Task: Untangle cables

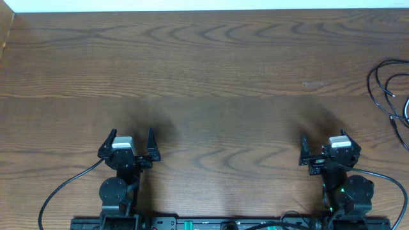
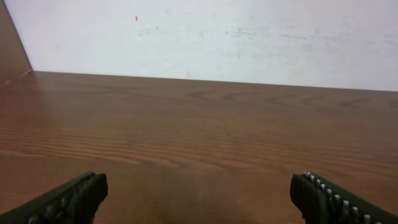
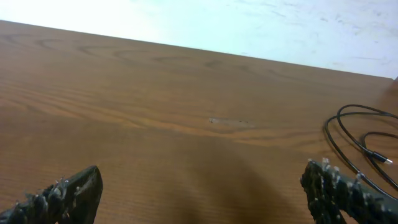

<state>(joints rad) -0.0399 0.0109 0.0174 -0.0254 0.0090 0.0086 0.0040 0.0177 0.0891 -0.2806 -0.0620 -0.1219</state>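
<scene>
The cables [image 1: 370, 82] are thin black cords lying in loose loops at the table's far right edge, partly cut off by the overhead view. In the right wrist view the cables [image 3: 326, 127] curve ahead and to the right, with a small plug end [image 3: 380, 159] showing. My right gripper [image 1: 323, 137] stands open near the front edge, short of the cords, and in its own view the right gripper [image 3: 200, 180] has only bare wood between its fingers. The left gripper [image 1: 132, 133] is open at the front left, far from the cords. Its own camera shows the left gripper [image 2: 199, 186] holding nothing.
The wooden table [image 1: 204, 76] stretches back to a white wall [image 2: 205, 37]. A brown side panel [image 2: 11, 50] stands at the table's left edge. Thick black arm wires [image 1: 64, 185] trail by each arm base at the front.
</scene>
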